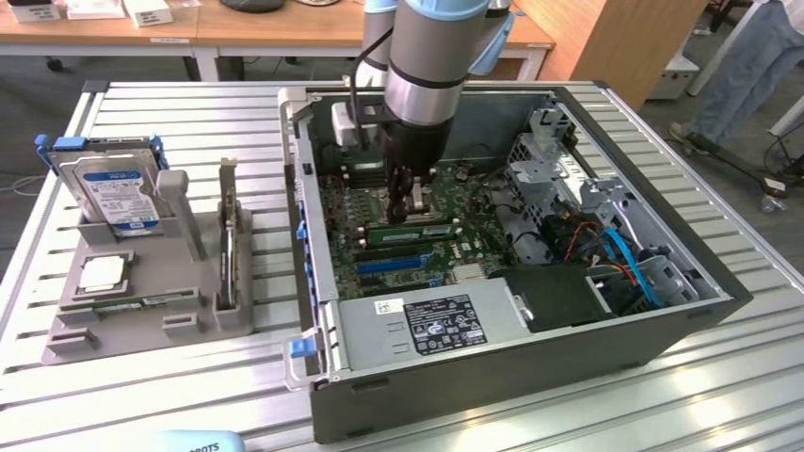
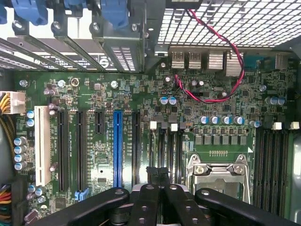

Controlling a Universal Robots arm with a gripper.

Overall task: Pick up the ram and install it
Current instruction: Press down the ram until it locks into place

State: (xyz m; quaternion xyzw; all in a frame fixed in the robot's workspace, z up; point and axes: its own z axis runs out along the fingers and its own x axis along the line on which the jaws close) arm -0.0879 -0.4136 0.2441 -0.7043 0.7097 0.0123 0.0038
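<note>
Here the gripper [image 1: 405, 209] is closed, pressing low over the motherboard [image 2: 141, 122] inside the computer case [image 1: 503, 377]. The ram [image 1: 412, 227] lies in a slot just beside the fingers. If it sits tilted, pressing could bend the slot.

The black fingers [image 2: 157, 188] are pressed together above the green motherboard [image 2: 188, 108], close to the memory slots [image 2: 167, 146] with white clips. Just beside them is the silver processor socket [image 2: 218, 172]. A blue expansion slot [image 2: 117, 148] and a white slot [image 2: 42, 143] lie further along. A red-black twisted wire [image 2: 225, 56] loops near the rear ports.
</note>
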